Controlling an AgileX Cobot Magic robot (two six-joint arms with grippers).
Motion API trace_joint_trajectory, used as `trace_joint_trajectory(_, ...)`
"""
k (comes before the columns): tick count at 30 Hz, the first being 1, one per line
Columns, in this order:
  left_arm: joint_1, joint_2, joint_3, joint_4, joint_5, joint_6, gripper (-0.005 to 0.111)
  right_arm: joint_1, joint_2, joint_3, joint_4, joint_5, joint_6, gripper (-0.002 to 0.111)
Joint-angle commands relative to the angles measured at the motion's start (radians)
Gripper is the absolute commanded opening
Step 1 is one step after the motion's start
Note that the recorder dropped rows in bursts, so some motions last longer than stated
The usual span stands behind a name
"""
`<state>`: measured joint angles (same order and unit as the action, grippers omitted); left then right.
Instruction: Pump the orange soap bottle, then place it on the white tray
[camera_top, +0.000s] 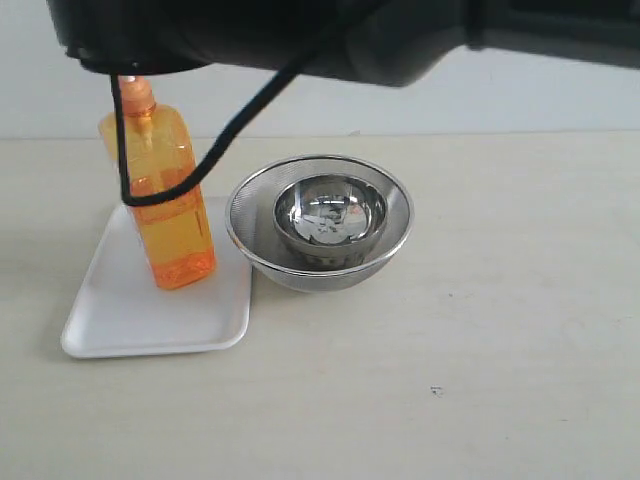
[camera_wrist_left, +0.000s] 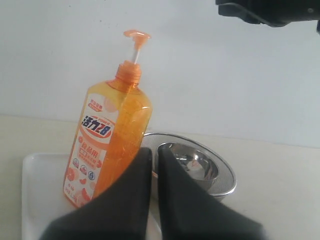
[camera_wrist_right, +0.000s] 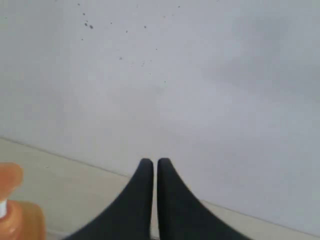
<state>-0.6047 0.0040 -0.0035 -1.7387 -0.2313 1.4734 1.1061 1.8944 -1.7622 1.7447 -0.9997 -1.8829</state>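
The orange soap bottle (camera_top: 165, 195) stands upright on the white tray (camera_top: 130, 315) at the left of the exterior view. In the left wrist view the orange soap bottle (camera_wrist_left: 107, 142) shows its white-and-red label, with the white tray (camera_wrist_left: 35, 190) under it. My left gripper (camera_wrist_left: 154, 151) is shut and empty, well back from the bottle. My right gripper (camera_wrist_right: 154, 162) is also shut with nothing in it, raised and facing the wall. The orange pump head (camera_wrist_right: 9, 177) shows in the corner of the right wrist view.
A steel mesh bowl (camera_top: 320, 222) with a smaller steel bowl (camera_top: 330, 212) inside stands right of the tray, touching its edge. A dark arm body (camera_top: 350, 35) and a black cable (camera_top: 215, 160) cross the top of the exterior view, hiding the pump head there.
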Motion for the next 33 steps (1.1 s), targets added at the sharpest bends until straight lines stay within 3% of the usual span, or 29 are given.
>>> trace_joint_trajectory(1,-0.004,-0.004,0.003,-0.006,0.004,-0.008,0.005,0.003,-0.077,0.144,0.000,0.025,0.028,0.000)
trace_joint_trajectory(4,-0.004,-0.004,0.003,-0.006,0.004,-0.008,0.005,0.003,-0.137,0.283,0.000,0.111,0.097,0.000)
trace_joint_trajectory(10,-0.004,-0.004,0.003,-0.006,0.059,-0.049,0.005,0.003,-0.249,0.543,0.000,0.094,0.190,0.000)
trace_joint_trajectory(13,-0.004,-0.004,0.003,-0.006,0.105,-0.195,0.005,0.003,-0.333,0.685,-0.080,0.161,0.309,0.000)
trace_joint_trajectory(23,-0.004,-0.004,0.003,-0.006,0.168,-0.199,0.005,0.003,-0.667,1.154,-0.372,0.201,0.710,0.000)
trace_joint_trajectory(28,-0.004,-0.004,0.002,-0.006,0.170,-0.199,0.005,0.003,-0.727,1.269,-0.372,0.201,0.759,0.000)
trace_joint_trajectory(33,-0.004,0.009,-0.120,0.003,0.153,-0.199,0.005,0.003,-0.727,1.300,-0.374,0.199,0.765,0.000)
